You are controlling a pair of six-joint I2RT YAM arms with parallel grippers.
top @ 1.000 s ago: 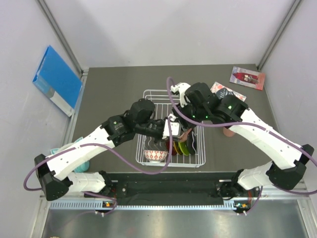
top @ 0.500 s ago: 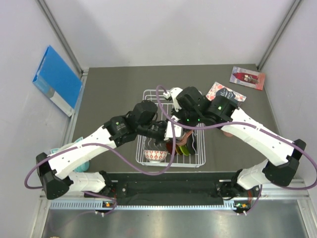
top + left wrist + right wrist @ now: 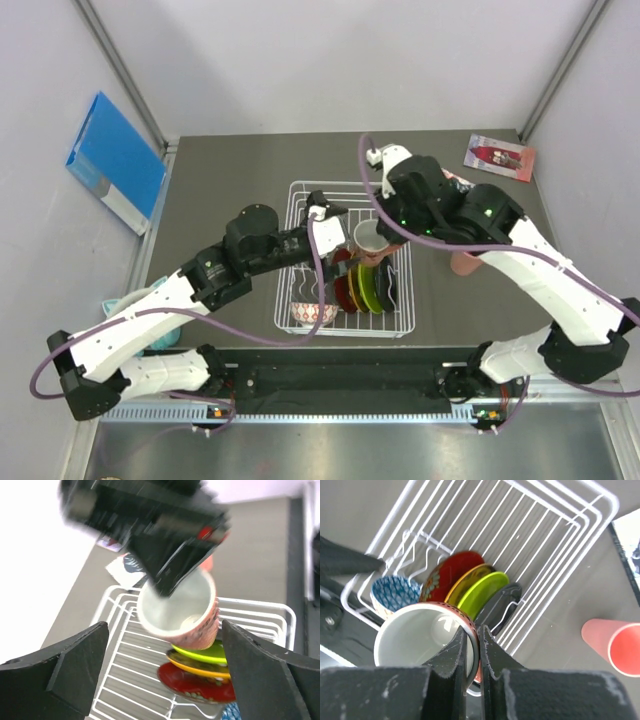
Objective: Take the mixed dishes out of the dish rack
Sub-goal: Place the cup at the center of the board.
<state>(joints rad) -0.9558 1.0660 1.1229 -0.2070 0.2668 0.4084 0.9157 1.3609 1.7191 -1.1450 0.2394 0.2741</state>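
Salmon-coloured ceramic, white inside: that is the small mug your right gripper has by the rim. Its two dark fingers are pressed almost together, one inside the lip and one outside, pinching the mug wall between them. From the top camera you can see the mug hanging over the right-hand middle of the rectangular white wire dish rack, mouth tilted up and towards your left arm.

Your left gripper stands wide apart. Its black fingers flank the mug in the left wrist view without touching it, and they hold nothing.

Below the mug, four plates stand on edge side by side in the rack's slots: a red plate with a floral pattern, an amber plate, a lime-green plate and a black plate. You cannot tell from these views whether the mug's base clears the green plate. A small bowl with a blue net pattern inside sits in the rack just beside the red plate, at the end near the arm bases.

Outside the rack, a tall pink cup stands on the dark grey table, just to the rack's right.
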